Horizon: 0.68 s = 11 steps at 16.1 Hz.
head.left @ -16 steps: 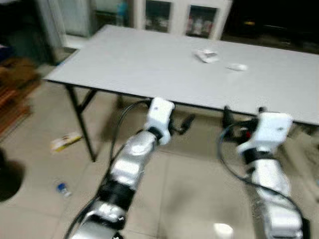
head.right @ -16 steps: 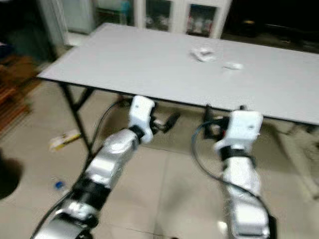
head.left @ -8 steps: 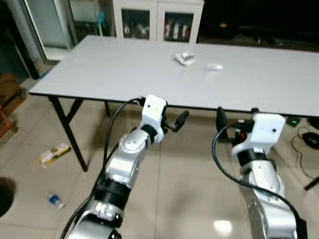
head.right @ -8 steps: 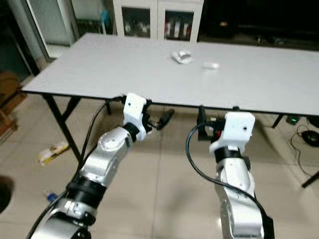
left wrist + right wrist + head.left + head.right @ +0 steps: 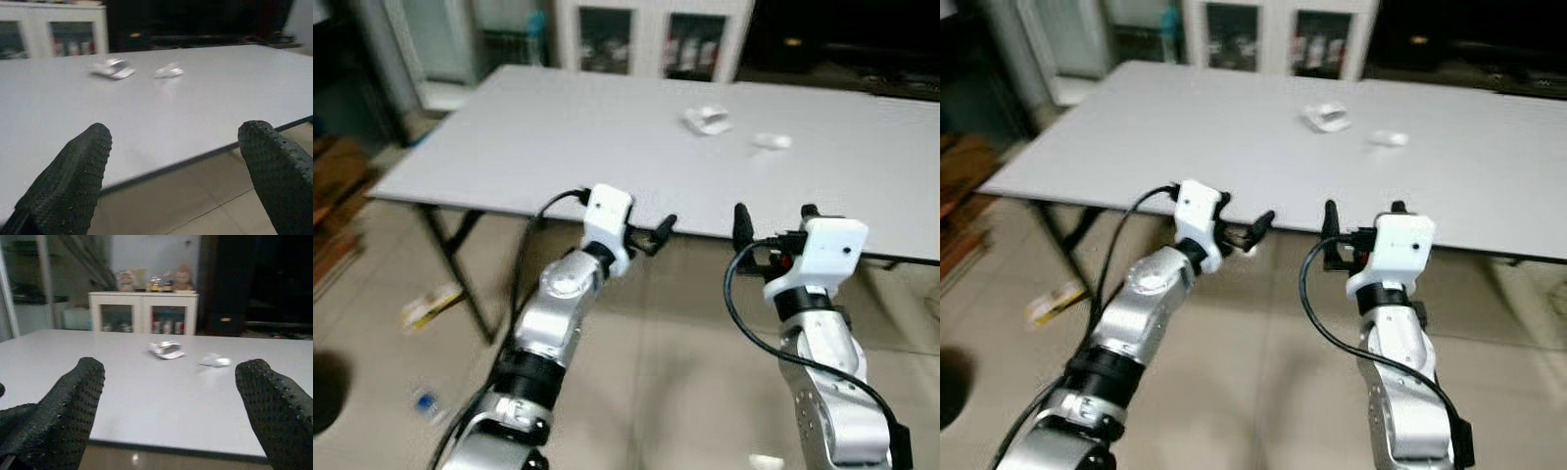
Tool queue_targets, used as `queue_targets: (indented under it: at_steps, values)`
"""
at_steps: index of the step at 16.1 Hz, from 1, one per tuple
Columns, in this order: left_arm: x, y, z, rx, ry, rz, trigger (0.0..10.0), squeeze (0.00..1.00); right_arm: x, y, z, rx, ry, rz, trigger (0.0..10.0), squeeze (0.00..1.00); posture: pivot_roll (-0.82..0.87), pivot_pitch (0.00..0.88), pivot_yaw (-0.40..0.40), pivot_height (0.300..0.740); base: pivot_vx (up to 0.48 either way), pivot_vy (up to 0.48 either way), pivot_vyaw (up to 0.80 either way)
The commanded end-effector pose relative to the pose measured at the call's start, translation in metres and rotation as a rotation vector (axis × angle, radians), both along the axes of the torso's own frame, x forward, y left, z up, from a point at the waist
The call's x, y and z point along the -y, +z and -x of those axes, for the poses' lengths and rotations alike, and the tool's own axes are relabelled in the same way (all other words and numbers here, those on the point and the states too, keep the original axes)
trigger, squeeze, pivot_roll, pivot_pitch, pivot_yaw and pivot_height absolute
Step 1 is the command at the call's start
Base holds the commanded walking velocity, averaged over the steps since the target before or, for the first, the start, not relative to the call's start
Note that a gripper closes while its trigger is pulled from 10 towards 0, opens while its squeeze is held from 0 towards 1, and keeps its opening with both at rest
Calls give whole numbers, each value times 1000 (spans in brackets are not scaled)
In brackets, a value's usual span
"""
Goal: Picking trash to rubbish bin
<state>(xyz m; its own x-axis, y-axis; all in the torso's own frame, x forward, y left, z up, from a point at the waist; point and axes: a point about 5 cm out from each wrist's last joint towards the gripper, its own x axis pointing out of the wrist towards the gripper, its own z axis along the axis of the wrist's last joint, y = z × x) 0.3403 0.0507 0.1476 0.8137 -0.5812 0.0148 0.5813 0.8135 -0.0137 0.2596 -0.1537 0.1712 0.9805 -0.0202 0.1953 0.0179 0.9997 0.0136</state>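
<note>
White desk (image 5: 558, 137) spans the frame, cabinets behind. Two pieces of white crumpled trash lie on it: a larger wad (image 5: 707, 119) and a smaller scrap (image 5: 771, 142) just beside, both well beyond the pincers. Left pincer (image 5: 181, 166) and right pincer (image 5: 171, 406) hover at the near desk edge, fingers spread wide, empty.

No writing, label, brand or number can be read anywhere. The small yellow-and-white packet (image 5: 431, 305) on the tiled floor is too blurred to make out any print.
</note>
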Motion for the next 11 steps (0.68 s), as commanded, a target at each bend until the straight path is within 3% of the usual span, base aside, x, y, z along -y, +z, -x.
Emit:
queue_targets:
  at_steps: [1, 11]
  values:
    - [8, 6, 0, 15, -29, 0, 10000, 0, 6, 1, 0, 5, -25, 18, 10000, 0, 129, 5, -23, 740, 469, 0, 0]
    - [3, 17, -11, 39, 13, -10, 10000, 0, 10, 2, -7, -20, -78, 77, 10000, 0, 131, 0, -24, 740, 469, 0, 0]
